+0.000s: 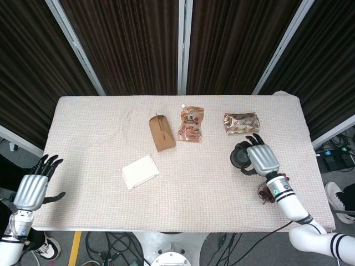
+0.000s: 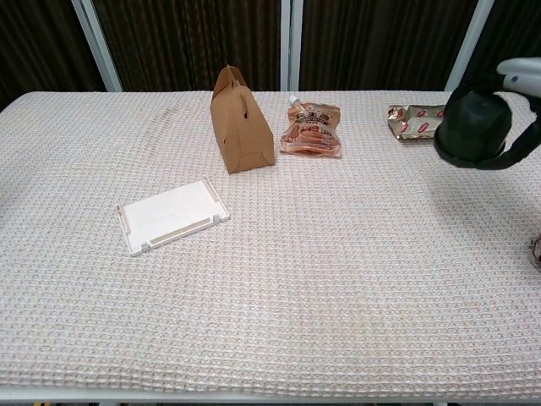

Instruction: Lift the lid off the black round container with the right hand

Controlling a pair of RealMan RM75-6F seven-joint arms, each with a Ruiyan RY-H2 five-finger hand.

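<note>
My right hand (image 1: 262, 159) grips the black round container (image 1: 241, 157) from the side, over the right part of the table. In the chest view the black round container (image 2: 472, 128) hangs above the cloth near the right edge, with dark fingers (image 2: 521, 145) curled round it. I cannot make out a separate lid on it. My left hand (image 1: 31, 190) stays off the table's front left corner, fingers spread, holding nothing.
A brown paper bag (image 1: 161, 133), an orange pouch (image 1: 191, 124) and a foil snack packet (image 1: 241, 122) lie along the back of the table (image 1: 100, 144). A white flat tray (image 1: 140, 171) lies left of centre. Dark grapes (image 1: 264, 194) show beside my right wrist.
</note>
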